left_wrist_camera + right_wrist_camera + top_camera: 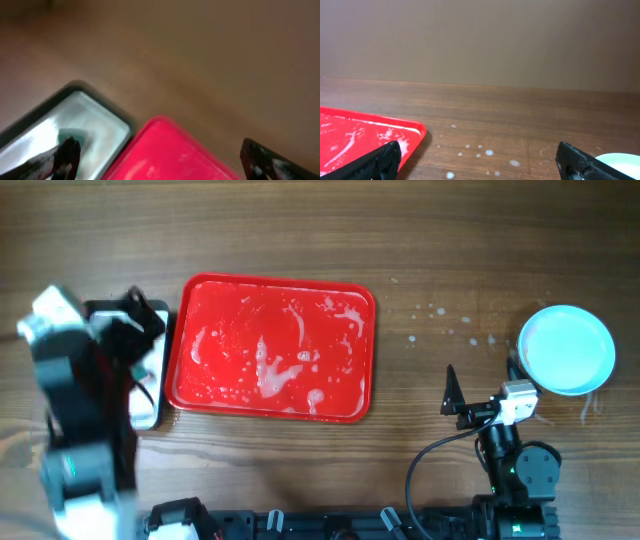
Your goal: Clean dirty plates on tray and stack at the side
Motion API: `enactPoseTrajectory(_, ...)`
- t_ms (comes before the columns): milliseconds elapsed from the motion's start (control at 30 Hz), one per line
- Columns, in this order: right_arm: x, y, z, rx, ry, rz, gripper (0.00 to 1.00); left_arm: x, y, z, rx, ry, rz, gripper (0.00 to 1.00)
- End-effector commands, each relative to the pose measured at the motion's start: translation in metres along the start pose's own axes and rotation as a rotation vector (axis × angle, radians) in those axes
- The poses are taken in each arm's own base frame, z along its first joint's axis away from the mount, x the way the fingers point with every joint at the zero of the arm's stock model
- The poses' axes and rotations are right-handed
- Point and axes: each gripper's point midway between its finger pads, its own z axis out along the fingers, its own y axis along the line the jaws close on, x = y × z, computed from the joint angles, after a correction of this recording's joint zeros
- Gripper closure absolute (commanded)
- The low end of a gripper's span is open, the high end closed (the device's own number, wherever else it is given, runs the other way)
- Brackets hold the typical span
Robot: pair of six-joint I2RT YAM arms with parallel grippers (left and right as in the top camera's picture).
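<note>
The left gripper point(159, 150) hangs wide open and empty over the silvery metal pan point(95, 120), which sits just beside the tray point(230, 305). The right gripper point(477, 152), also wide open and empty, faces white splashes point(489, 152) on the table point(420, 240). The streaked tray is to its left and a plate is near on its right.

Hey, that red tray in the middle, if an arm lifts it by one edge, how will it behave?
The tray looks like glossy moulded plastic with a raised rim, so probably stiff and fairly light. White foamy streaks cover it, so it is likely slippery to grip, and tilting may let the residue run.
</note>
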Motion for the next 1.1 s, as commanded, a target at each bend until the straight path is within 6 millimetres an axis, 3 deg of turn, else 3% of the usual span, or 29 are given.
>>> enactPoseTrajectory(0, -0.002, -0.002, -0.001, 0.016, -0.011, -0.011, 0.00, 0.031, 0.006, -0.023, 0.122, -0.129, 0.029, 0.00)
enactPoseTrajectory(167, -0.002, -0.002, -0.001, 0.016, -0.010, -0.011, 0.00, 0.078, -0.018, -0.030, 0.424, -0.229, 0.207, 0.00)
enactPoseTrajectory(300, -0.002, -0.002, -0.001, 0.016, -0.010, -0.011, 0.00, 0.107, -0.019, -0.030, 0.484, -0.248, 0.331, 0.00)
enactPoseTrajectory(433, -0.002, -0.002, -0.001, 0.016, -0.010, -0.011, 0.00, 0.117, -0.022, -0.034, 0.510, -0.271, 0.403, 0.00)
enactPoseTrajectory(600, -0.002, -0.002, -0.001, 0.016, -0.011, -0.011, 0.00, 0.127, -0.008, -0.027, 0.455, -0.281, 0.412, 0.00)
enactPoseTrajectory(900, -0.002, -0.002, -0.001, 0.016, -0.010, -0.011, 0.00, 0.164, 0.010, -0.011, 0.433, -0.212, 0.419, 0.00)
enactPoseTrajectory(1067, -0.002, -0.002, -0.001, 0.016, -0.010, -0.010, 0.00, 0.163, 0.010, -0.011, 0.431, -0.219, 0.417, 0.00)
